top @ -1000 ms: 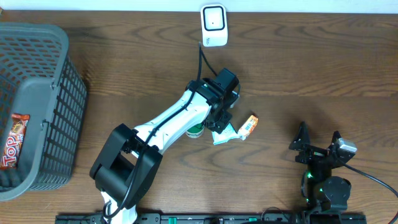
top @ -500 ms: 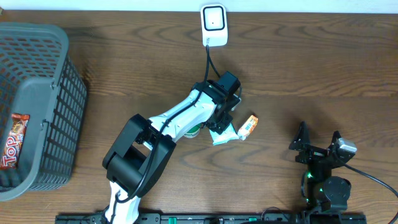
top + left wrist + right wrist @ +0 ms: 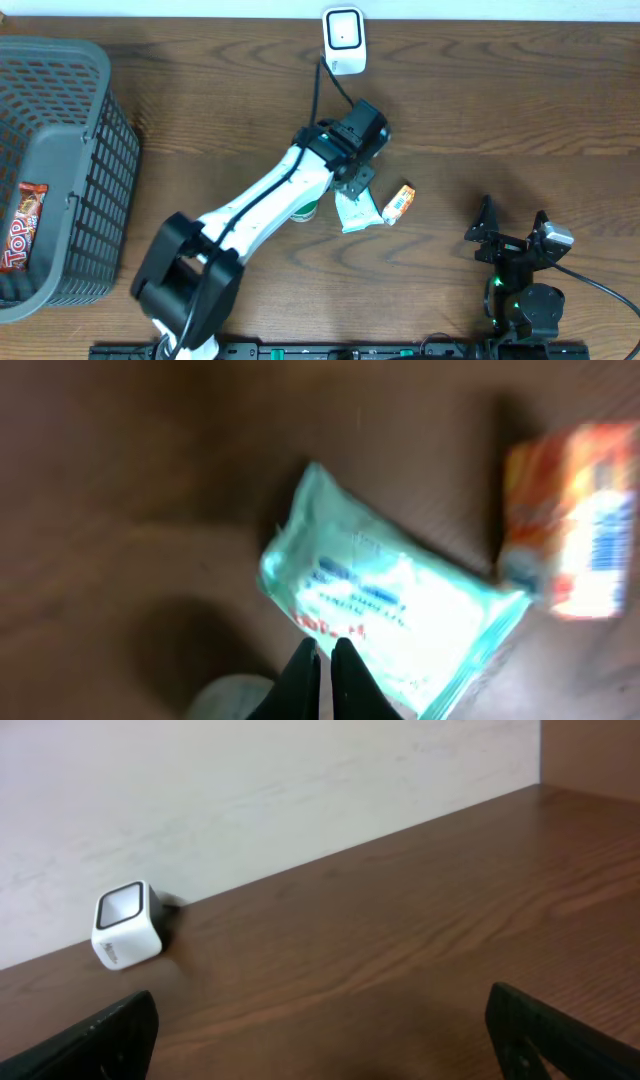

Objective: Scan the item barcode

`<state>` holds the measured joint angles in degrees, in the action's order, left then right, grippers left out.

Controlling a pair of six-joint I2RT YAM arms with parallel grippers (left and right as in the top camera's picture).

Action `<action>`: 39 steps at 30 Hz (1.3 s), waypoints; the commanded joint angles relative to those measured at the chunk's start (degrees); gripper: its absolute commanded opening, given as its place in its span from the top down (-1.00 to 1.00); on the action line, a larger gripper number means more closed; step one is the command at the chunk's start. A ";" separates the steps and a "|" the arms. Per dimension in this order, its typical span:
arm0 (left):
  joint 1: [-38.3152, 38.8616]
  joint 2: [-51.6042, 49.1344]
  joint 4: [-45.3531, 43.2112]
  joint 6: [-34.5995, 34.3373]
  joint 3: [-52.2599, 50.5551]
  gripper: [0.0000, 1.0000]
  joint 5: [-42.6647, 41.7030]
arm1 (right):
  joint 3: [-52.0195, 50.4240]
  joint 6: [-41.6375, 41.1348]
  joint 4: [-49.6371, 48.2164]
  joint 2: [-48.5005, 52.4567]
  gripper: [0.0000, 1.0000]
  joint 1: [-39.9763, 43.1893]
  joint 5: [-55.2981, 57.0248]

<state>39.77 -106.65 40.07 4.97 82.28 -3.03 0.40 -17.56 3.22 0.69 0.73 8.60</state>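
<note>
MID-BENCH: The left pincer point(image 3: 322, 650) is hovering, fingers pressed together, over the far edge of a pale green pouch point(image 3: 358, 212). The pouch is lying on the bench point(image 3: 500, 100) just beside a small orange box point(image 3: 400, 202).

In the past second the left arm point(image 3: 270, 195) has been swinging at its base and drawing its wrist a little toward the scanner point(image 3: 343, 40). That is uncovering more of the pouch, while pouch and box are staying roughly where they were (the wrist view is smeared by the motion). Whether the shut tips are nipping the pouch's film or closing on nothing, the pictures are not settling. The pouch is looking flat on the wood rather than lifted.

The right pincer point(image 3: 513, 218) is idling at the front of the bench, fingers wide apart and holding nothing. The scanner is standing at the far edge, well apart from the pouch. A snack bar point(image 3: 24, 228) is waiting in the basket point(image 3: 110, 170) at the left.

For the task, the shift is suggesting that no item is yet travelling to the scanner. The pouch, the likeliest candidate, is probably needing a fresh, surer grip before its barcode can be turned to the scanner's window.
</note>
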 commanded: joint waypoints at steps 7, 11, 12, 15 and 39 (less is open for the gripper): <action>-0.26 -6.56 -2.71 0.28 0.46 0.85 0.44 | -0.09 -0.20 0.22 -0.31 -0.99 -0.07 0.11; -0.26 -10.23 -2.93 0.09 0.46 0.85 0.46 | -0.09 -0.20 0.22 -0.31 -0.99 -0.07 0.11; -0.26 -11.06 -2.93 0.09 0.46 0.85 0.48 | -0.09 -0.20 0.22 -0.31 -0.99 -0.07 0.11; -0.26 -12.81 -2.93 0.09 0.46 0.85 0.50 | -0.09 -0.20 0.22 -0.31 -0.98 -0.07 0.11; -4.42 -5.55 -6.19 -1.18 -0.31 0.85 0.83 | -0.09 -0.20 0.22 -0.31 -0.99 -0.07 0.11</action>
<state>36.34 -108.38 33.58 4.49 83.33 -0.27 0.40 -17.56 3.22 0.69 0.73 8.60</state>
